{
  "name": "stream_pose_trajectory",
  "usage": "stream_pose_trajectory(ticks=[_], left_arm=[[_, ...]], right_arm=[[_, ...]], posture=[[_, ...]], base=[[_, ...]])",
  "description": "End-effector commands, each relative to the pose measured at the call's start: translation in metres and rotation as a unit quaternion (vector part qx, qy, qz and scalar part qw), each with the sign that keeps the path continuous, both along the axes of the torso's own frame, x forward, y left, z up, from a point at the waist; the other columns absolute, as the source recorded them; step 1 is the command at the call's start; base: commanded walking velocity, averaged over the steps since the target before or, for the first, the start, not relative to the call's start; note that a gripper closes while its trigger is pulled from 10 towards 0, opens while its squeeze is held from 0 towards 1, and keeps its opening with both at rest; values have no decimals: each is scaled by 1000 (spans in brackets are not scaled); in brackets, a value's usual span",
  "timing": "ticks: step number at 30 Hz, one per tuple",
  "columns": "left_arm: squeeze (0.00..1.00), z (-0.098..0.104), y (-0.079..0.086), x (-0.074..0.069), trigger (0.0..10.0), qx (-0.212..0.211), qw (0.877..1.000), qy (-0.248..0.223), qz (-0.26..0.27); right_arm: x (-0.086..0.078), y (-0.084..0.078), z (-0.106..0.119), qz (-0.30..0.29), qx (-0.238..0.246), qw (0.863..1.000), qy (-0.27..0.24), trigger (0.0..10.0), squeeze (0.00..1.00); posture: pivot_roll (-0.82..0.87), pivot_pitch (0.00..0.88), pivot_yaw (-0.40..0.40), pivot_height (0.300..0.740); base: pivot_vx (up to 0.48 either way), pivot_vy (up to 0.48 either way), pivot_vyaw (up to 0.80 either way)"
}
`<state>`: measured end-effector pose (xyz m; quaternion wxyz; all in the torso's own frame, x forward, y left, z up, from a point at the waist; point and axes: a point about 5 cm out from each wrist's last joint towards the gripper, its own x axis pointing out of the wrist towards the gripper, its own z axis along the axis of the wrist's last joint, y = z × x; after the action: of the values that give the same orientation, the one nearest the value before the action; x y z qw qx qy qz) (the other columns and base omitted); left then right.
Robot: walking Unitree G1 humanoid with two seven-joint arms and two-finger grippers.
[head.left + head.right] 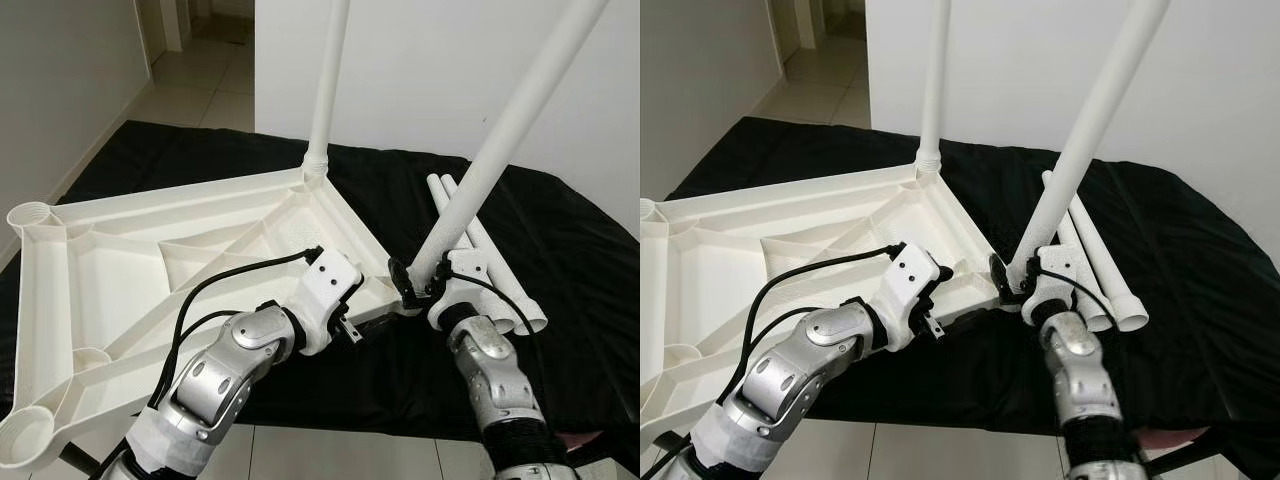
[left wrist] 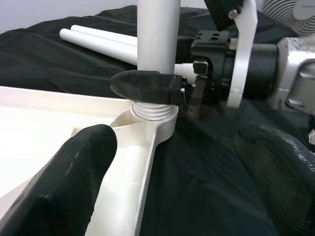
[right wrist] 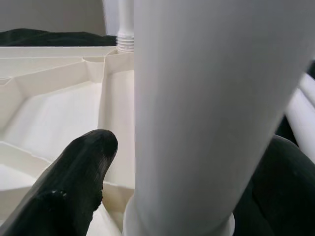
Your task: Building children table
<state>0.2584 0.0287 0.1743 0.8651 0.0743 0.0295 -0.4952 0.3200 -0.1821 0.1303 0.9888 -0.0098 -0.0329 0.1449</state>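
A white plastic table top (image 1: 120,260) lies upside down on a black cloth (image 1: 580,260). One white leg (image 1: 328,90) stands upright in its far corner socket. A second leg (image 1: 510,120) leans to the right, its lower end at the near right corner socket (image 2: 155,115). My right gripper (image 1: 420,285) is open around this leg just above the socket, one finger (image 2: 142,86) pressed against the tube (image 3: 206,98). My left gripper (image 1: 350,328) is open beside that corner, its fingers (image 2: 74,182) straddling the table top's rim.
Two spare white legs (image 1: 490,260) lie side by side on the cloth to the right of the leaning leg. Empty sockets sit at the near left (image 1: 25,435) and far left (image 1: 30,215) corners. A white wall stands behind; tiled floor (image 1: 200,75) runs off far left.
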Motion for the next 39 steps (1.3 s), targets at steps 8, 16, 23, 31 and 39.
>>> stream_pose_trajectory(ticks=[8, 16, 23, 31, 39], left_arm=[[0, 1, -4, -2, 10000, 4, 1000, 2, -30], [0, 2, -4, -1, 10000, 5, 1000, -1, -29], [0, 2, -3, -1, 10000, 4, 1000, -1, -27], [0, 2, -3, -2, 10000, 3, 1000, 0, -26], [0, 0, -5, -4, 10000, 0, 1000, 5, -29]], right_arm=[[15, -3, -1, 77, -50, 996, 3, 10000, 0], [21, -7, -8, 109, -65, 991, 33, 314, 0], [18, -13, -21, 100, -42, 993, 56, 0, 0], [11, -8, -35, 55, 2, 996, 72, 10000, 0], [5, 7, -41, -54, -11, 994, 94, 10000, 0]], posture=[[-9, 0, -65, 740], [-5, 0, -65, 740], [-3, 0, -71, 740], [-8, 0, -77, 740], [-18, 0, -82, 740]], base=[[0, 0, 0], [0, 0, 0], [0, 0, 0], [0, 0, 0], [0, 0, 0]])
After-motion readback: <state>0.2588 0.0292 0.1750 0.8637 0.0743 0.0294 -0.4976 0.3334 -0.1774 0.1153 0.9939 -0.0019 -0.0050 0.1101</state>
